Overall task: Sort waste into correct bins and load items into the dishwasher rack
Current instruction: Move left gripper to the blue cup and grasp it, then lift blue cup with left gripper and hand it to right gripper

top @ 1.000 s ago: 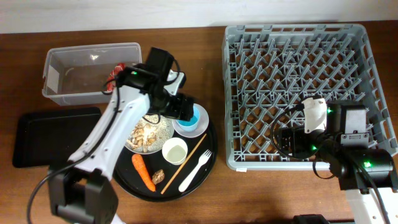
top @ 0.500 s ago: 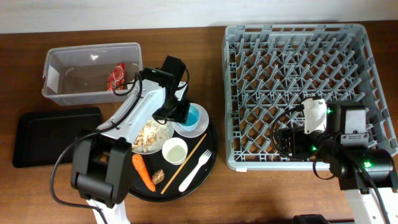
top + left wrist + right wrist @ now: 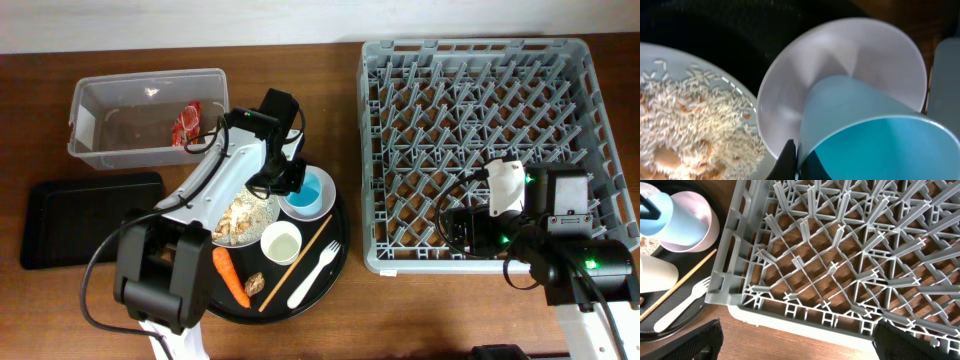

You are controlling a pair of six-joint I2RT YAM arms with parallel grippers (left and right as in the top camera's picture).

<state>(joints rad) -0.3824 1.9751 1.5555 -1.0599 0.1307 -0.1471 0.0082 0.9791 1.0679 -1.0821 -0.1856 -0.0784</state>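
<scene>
While the right claw (image 3: 799, 342) hangs spread, the left claw (image 3: 800, 164) pinches the pale-blue cup (image 3: 860, 125)'s rim.

Items recorded on inspection: one dishwasher rack (image 3: 480, 150), one clear tub (image 3: 130, 128), one rectangular black tray (image 3: 85, 218), one round black tray (image 3: 338, 228), one plate (image 3: 272, 208), one bowl (image 3: 318, 210). Two cups were counted, a white cup (image 3: 281, 243) and a pale-blue cup (image 3: 312, 187). Also counted: one fork (image 3: 313, 275), one chopstick (image 3: 298, 260), one carrot (image 3: 231, 277), one brown lump (image 3: 254, 284), one red wrapper (image 3: 186, 124).

Left arm (image 3: 210, 185) white-shelled with black joints and looped black cables, right arm (image 3: 580, 255) black, white wrist block, green lights
</scene>
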